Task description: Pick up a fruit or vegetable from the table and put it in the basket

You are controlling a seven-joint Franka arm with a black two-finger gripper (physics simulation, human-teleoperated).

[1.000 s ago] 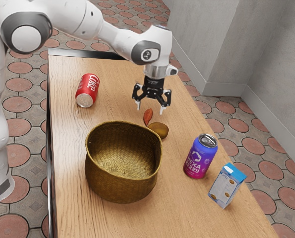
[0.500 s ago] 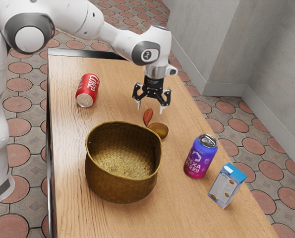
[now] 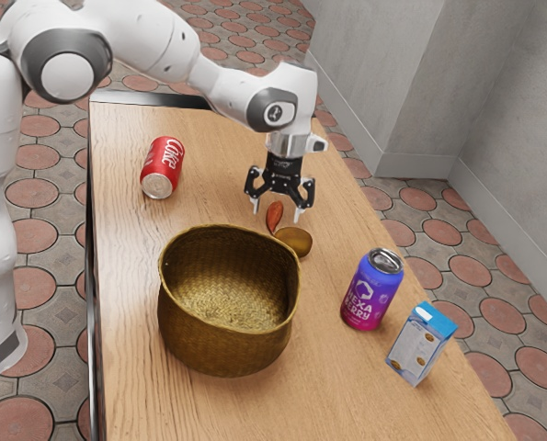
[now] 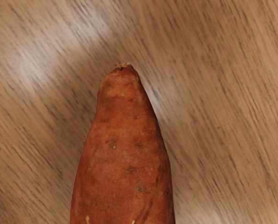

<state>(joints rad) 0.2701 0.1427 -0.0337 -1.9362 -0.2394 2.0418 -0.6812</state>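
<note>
My fingers (image 3: 299, 215) apart, just above sweet potato (image 4: 124, 154) on desk (image 3: 126, 276). Basket (image 3: 222, 349) near it; red can (image 3: 164, 165) well apart.

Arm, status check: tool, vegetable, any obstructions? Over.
Tool open, over the reddish vegetable. Vegetable ungripped, outside basket. Brown rounded item close by, might crowd the grasp.

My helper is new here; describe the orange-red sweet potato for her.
On the light-brown wooden table stands a golden-brown woven basket. Near its rim, below the black two-finger claw, lies the sweet potato, longer and redder than the rounded brown item beside it.
</note>
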